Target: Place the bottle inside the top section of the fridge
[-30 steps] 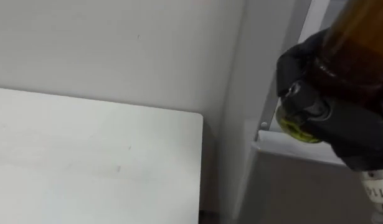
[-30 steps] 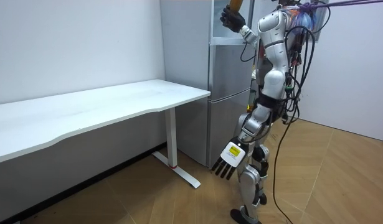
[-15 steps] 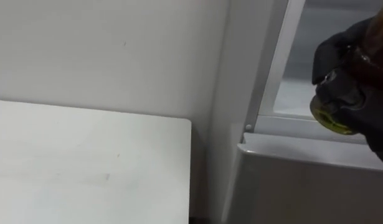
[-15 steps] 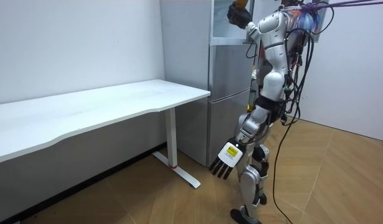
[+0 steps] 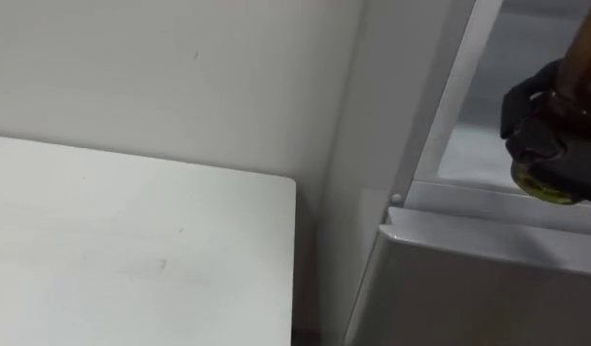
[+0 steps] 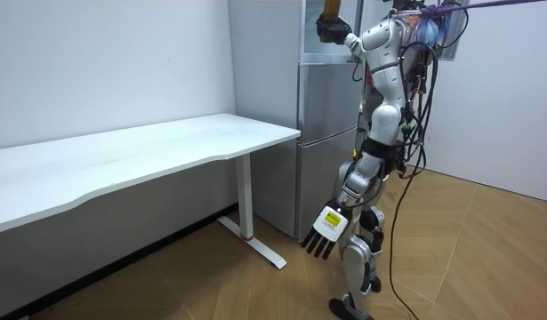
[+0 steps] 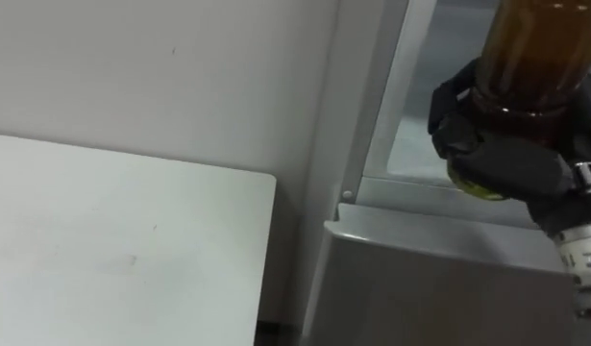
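A brown glass bottle stands upright in my right hand, whose dark fingers are curled round its lower part. The bottle's base is just above the front sill of the open upper fridge compartment. In the room view I stand facing the tall grey fridge, with the right hand raised to its top opening and the bottle in it. My left hand hangs by my thigh with straight fingers, holding nothing.
The lower fridge door is closed below the sill. A white desk stands left of the fridge against the wall, with a narrow gap between them. Wooden floor lies behind me.
My right hand has carried the bottle a little further toward the upper compartment's opening. The head camera has shifted slightly. The left hand hangs as before.
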